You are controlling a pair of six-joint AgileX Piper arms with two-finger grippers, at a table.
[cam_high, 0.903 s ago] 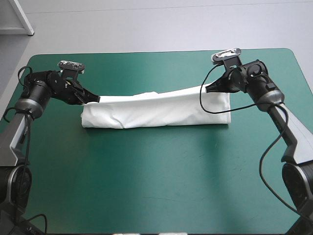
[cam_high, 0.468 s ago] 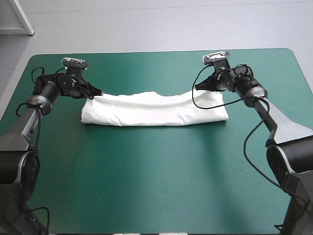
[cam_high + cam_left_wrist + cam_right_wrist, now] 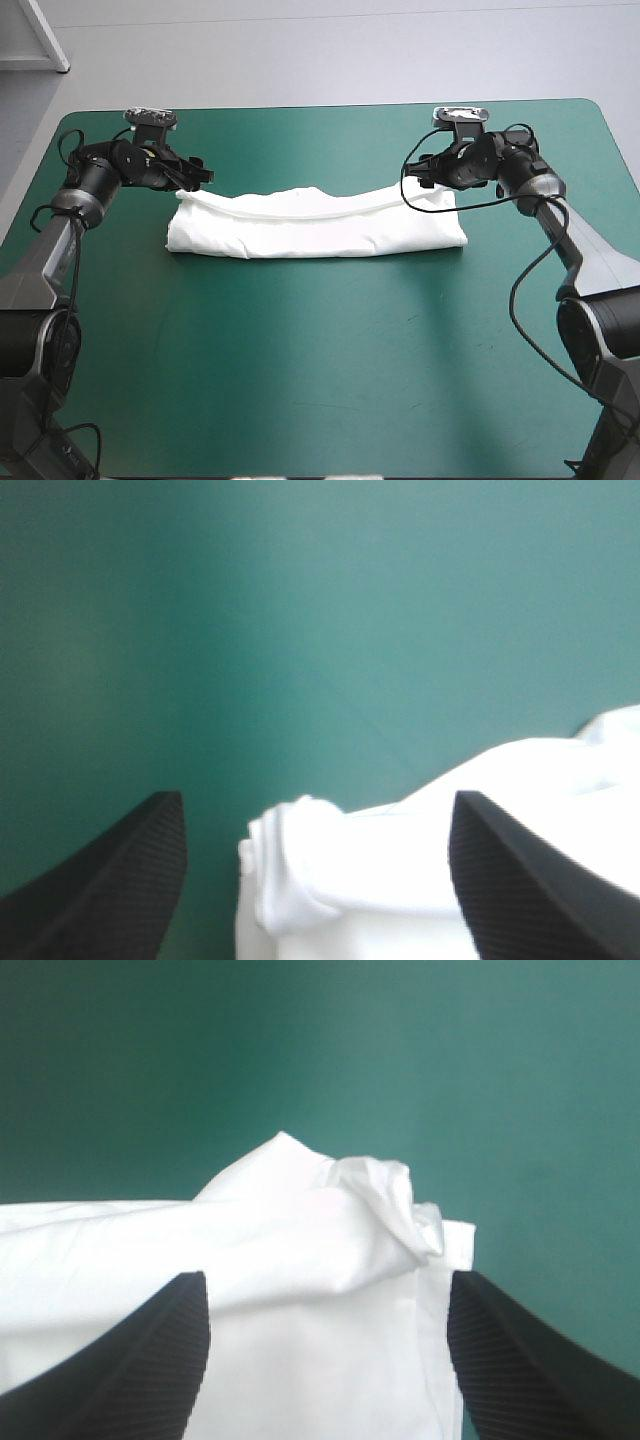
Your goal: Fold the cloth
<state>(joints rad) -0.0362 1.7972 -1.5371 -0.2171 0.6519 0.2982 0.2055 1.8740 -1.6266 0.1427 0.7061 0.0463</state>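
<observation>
Non-task stuff: table with teal-green cover, flat and smooth. There's a wide stretch on the near side of the left gripper and right gripper, and a narrower strip beyond them up to the far edge. Both wrist views show the same cover farther ahead of each gripper. Past the far edge is grey floor; a white panel stands beyond and outboard of the left gripper.

The T-shirt lies as a long band across the far half of the worktop, running left to right. The left gripper is at the band's far left corner and the right gripper at its far right corner. Each has its fingers apart, with a bunched end of the cloth below them.
</observation>
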